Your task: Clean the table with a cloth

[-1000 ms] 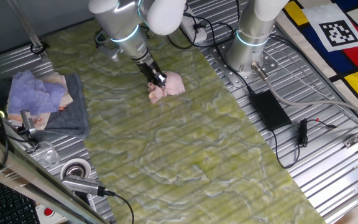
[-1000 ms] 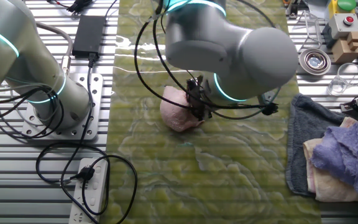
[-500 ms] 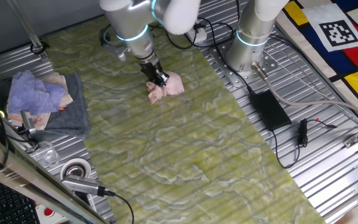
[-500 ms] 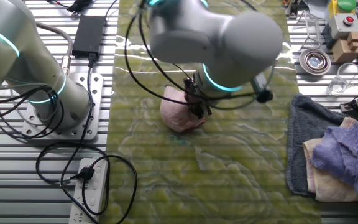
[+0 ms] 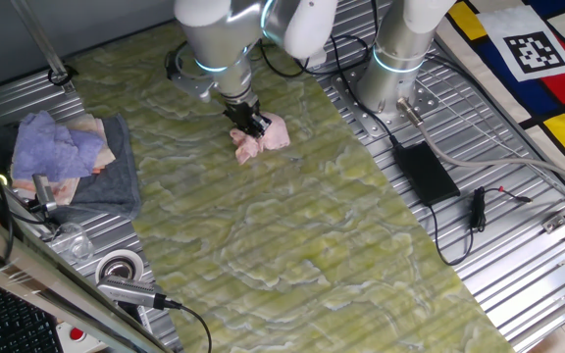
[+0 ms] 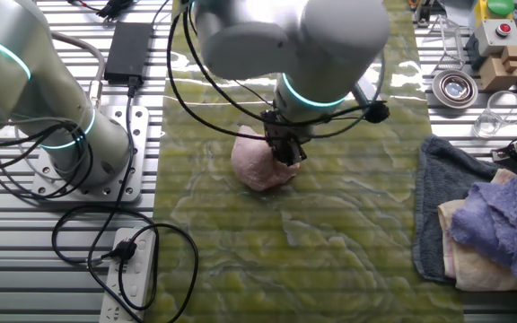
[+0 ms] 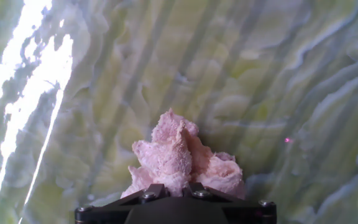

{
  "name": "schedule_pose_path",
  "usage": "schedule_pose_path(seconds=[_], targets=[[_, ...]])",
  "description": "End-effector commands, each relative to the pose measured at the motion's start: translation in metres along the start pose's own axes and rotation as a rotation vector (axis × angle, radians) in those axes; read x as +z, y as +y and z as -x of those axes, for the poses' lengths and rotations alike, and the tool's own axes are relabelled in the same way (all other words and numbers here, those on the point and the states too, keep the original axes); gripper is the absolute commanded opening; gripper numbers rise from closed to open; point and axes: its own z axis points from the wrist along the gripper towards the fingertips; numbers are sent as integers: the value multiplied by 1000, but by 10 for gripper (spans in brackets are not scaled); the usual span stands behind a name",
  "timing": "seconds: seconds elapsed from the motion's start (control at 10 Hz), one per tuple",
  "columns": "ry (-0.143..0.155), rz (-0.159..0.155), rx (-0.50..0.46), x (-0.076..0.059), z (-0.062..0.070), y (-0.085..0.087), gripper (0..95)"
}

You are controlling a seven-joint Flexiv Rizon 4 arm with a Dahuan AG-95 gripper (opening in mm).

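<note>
- hand (image 5: 253, 126) closed on the cloth (image 5: 263, 138), pinching a bunched-up fold from above; cloth's lower part rests on the surface (image 5: 292, 235)
- cloth = small pale pink rag, crumpled into a lump, sitting toward the far end of the yellow-green marbled surface in one fixed view, roughly mid-width
- other fixed view: hand (image 6: 284, 149) comes down onto the right edge of the cloth (image 6: 258, 164); most of the pink lump spreads to the left of the fingers, touching the surface (image 6: 330, 251)
- hand view: cloth (image 7: 179, 158) bulges up just ahead of the black hand body at the bottom edge, fingertips themselves hidden in the fabric; surface (image 7: 291, 74) fills the rest, bright glare streak at left
- arm leans in from the far side over the surface; grey wrist with a teal ring directly above the hand
- dark grey towel (image 5: 116, 176) lies on the ribbed metal panel at left, well apart from the cloth; lavender cloth (image 5: 55, 145) piled on top of it, a beige-pink one peeking out beneath
- same pile at right in the other fixed view: towel (image 6: 433, 206), lavender cloth (image 6: 501, 215)
- black power brick (image 5: 425, 172) with cables on the metal panel at right of the surface
- second arm base (image 5: 390, 74) stands on the panel near the far end, beside the surface
- white power strip (image 6: 128, 278) on the panel beside the surface
</note>
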Motion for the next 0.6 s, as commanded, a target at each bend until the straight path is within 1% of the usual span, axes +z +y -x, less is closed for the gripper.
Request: schedule_pose_path(seconds=[0.1, 0.3, 0.4, 0.5, 0.6], targets=[[-6, 28, -35, 1, 2, 0, 0], [-28, 35, -62, 1, 2, 0, 0], [-32, 42, -71, 1, 2, 0, 0], [-40, 61, -79, 1, 2, 0, 0], [-59, 76, -79, 1, 2, 0, 0]])
